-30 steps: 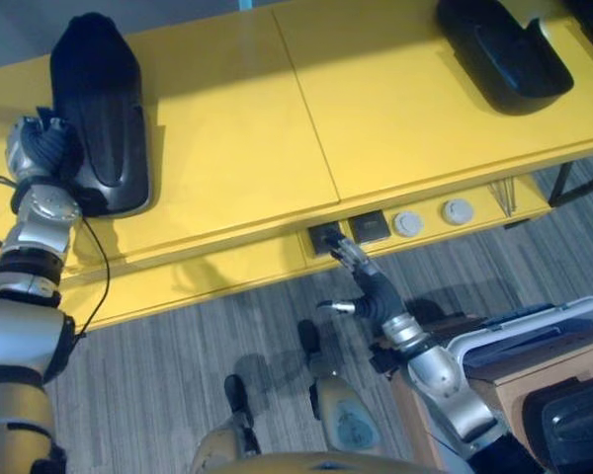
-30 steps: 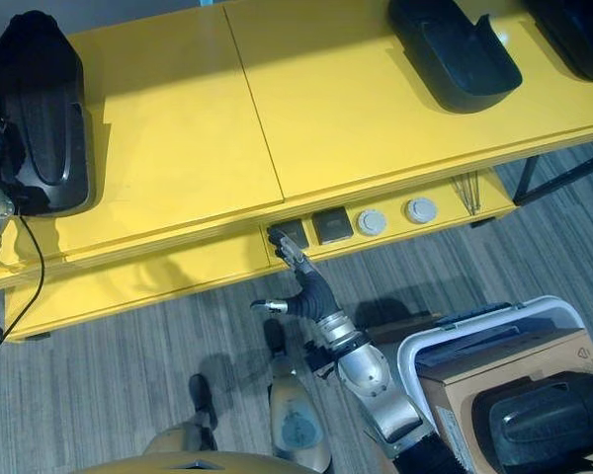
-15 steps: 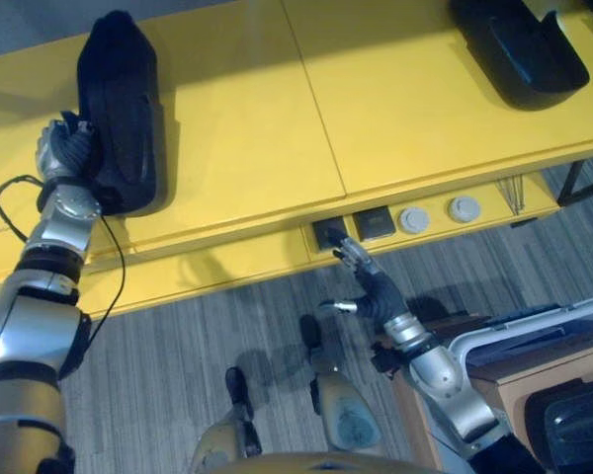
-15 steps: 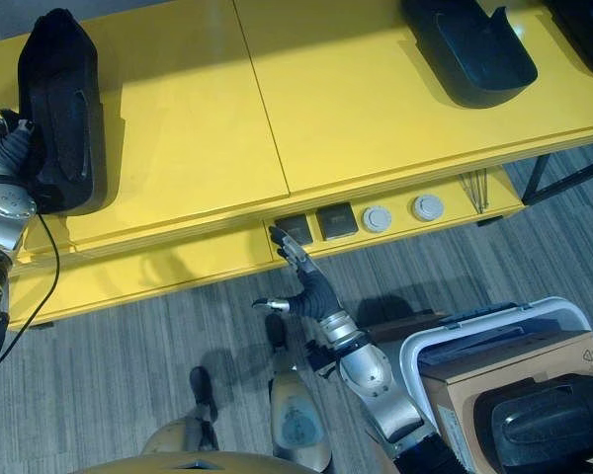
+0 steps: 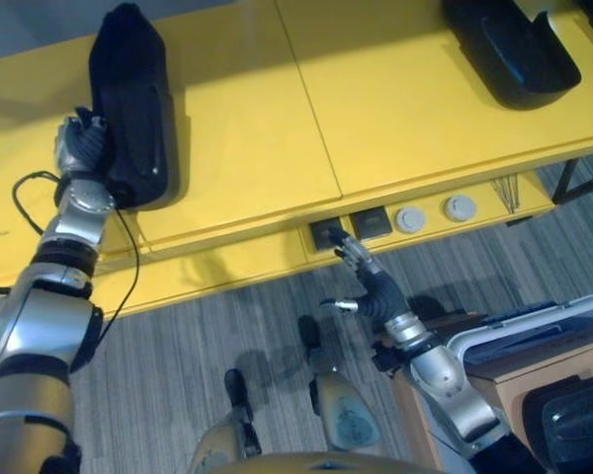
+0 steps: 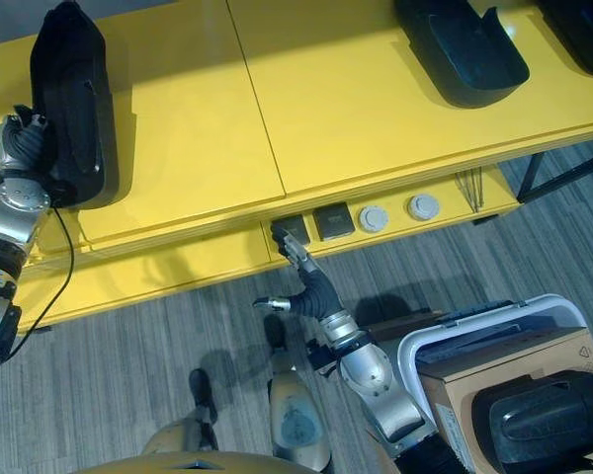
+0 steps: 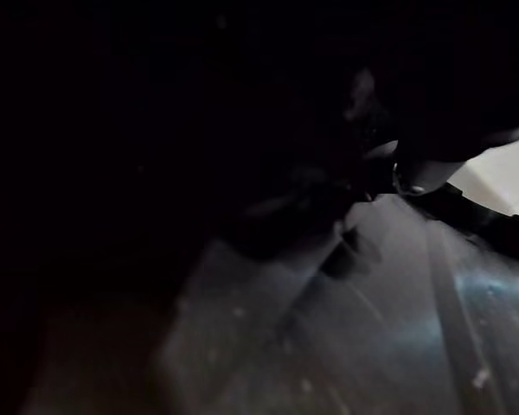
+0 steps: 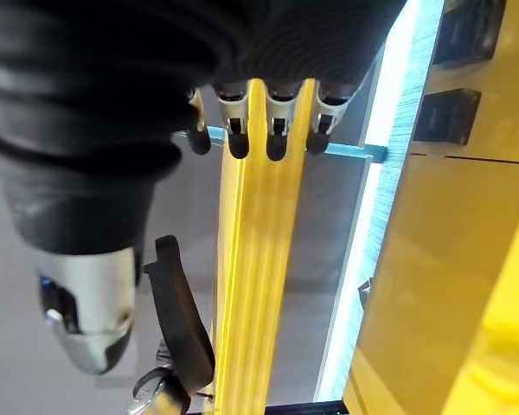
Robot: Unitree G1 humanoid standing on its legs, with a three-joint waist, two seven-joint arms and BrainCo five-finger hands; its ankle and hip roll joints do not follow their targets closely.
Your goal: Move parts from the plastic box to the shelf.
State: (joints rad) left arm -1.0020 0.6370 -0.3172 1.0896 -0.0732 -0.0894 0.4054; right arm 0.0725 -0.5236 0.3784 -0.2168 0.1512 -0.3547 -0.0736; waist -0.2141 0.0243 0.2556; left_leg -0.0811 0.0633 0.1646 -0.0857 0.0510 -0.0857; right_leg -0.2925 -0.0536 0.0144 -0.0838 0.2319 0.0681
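With our left hand (image 5: pixel 82 148) against the black part (image 5: pixel 133 118) on the yellow shelf (image 5: pixel 395 109), its grip unreadable, we should settle the part flat before withdrawing, while our right hand (image 5: pixel 368 283) hangs open and empty below the shelf.

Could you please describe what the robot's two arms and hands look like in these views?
Both arms are built of silver-grey metallic segments separated by dark bands at the joints. The left hand and the right hand each have a dark ribbed cover over the back and wrist. On the right hand, the silver fingers end in dark tips, and the thumb sits apart from them.
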